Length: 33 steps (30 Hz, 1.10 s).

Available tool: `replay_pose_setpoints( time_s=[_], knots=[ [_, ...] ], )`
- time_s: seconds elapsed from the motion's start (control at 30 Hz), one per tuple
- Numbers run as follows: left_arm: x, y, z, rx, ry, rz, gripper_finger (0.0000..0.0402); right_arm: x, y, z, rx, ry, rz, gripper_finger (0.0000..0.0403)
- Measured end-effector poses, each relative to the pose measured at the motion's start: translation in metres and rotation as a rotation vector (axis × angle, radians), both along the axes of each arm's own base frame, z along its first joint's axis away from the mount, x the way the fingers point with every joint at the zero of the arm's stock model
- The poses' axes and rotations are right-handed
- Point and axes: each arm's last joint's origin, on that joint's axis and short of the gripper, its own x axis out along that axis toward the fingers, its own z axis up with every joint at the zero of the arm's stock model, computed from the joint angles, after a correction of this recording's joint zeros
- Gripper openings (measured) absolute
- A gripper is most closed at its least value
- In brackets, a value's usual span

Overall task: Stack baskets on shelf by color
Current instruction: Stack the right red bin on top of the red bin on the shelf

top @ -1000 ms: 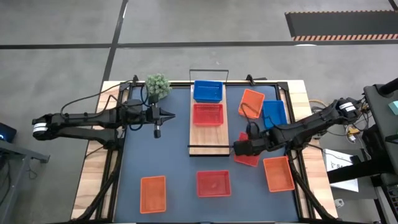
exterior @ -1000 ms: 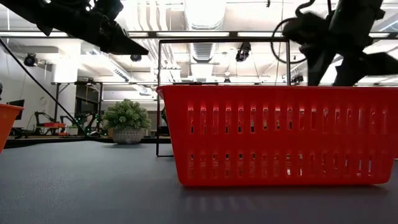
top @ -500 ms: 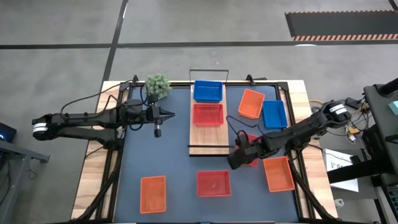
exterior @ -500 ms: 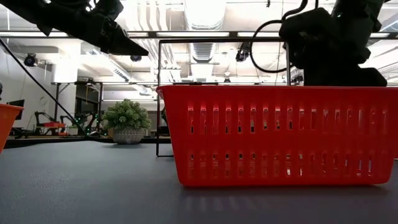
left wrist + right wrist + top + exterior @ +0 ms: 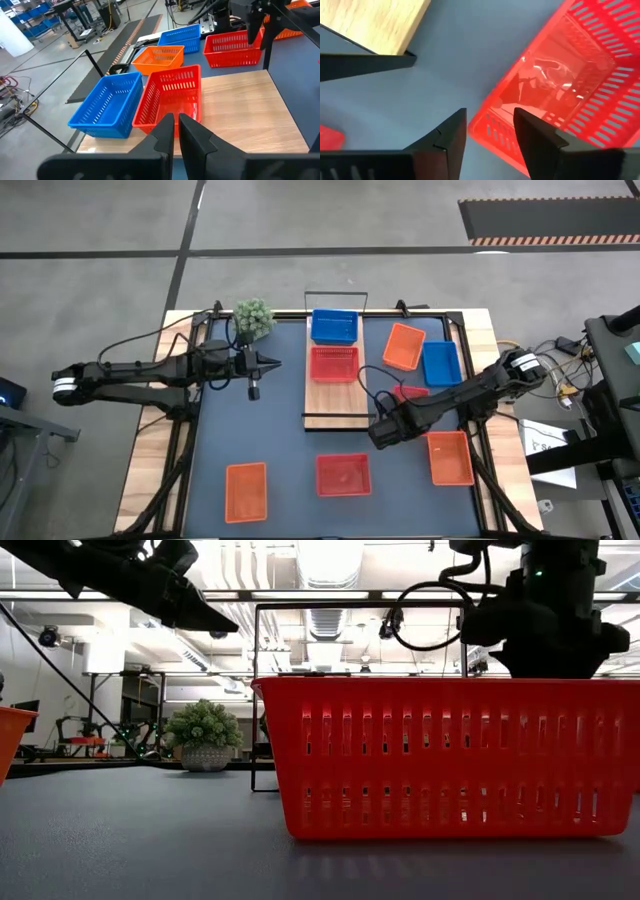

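The light-wood shelf (image 5: 335,402) lies mid-table and carries a blue basket (image 5: 335,326) at its far end and a red basket (image 5: 334,364) beside it. My right gripper (image 5: 377,436) (image 5: 490,125) is open and points down over the near corner of another red basket (image 5: 410,393) (image 5: 555,75), which sits on the mat right of the shelf. One finger stands over the mat and one over the basket. My left gripper (image 5: 272,364) (image 5: 176,131) is shut, left of the shelf and off the table.
An orange basket (image 5: 404,346) and a blue basket (image 5: 441,363) sit on the mat's far right. Along the near edge sit an orange basket (image 5: 448,458), a red basket (image 5: 343,474) (image 5: 450,755) and another orange basket (image 5: 246,491). The green plant ball (image 5: 254,317) stands at the far left.
My right gripper has moved toward the table's near edge and slightly left, from beside the shelf's near right corner to the mat just past it. My right arm now covers more of the red basket beside the shelf.
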Motion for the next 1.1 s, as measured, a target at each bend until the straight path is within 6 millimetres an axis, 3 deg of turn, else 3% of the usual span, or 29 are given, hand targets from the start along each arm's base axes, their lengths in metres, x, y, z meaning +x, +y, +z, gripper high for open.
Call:
replay_pose_setpoints(
  time_s=[0.33, 0.4, 0.5, 0.7, 0.87, 1.1],
  knots=[
    [0.0, 0.0, -0.001, 0.0, 0.001, 0.0, 0.001, 0.006, 0.001, -0.024, -0.049, 0.046, -0.03, 0.0049],
    [0.0, 0.0, -0.001, 0.0, 0.0, 0.0, 0.001, 0.006, 0.001, -0.024, -0.055, 0.047, -0.033, 0.0021],
    [0.0, 0.0, -0.001, 0.0, 0.0, 0.0, 0.001, 0.008, 0.001, -0.018, -0.056, 0.019, -0.032, 0.0013],
    [0.0, 0.0, -0.001, 0.001, 0.001, 0.0, 0.001, 0.002, -0.003, 0.018, -0.109, 0.071, 0.013, 0.0011],
    [0.0, 0.0, -0.001, 0.001, 0.001, 0.0, 0.001, 0.001, -0.011, 0.057, -0.176, 0.114, 0.15, 0.0011],
    [0.0, 0.0, -0.001, 0.003, -0.005, -0.001, 0.001, 0.011, -0.042, 0.098, -0.309, 0.201, 0.533, 0.0011]
  ],
)
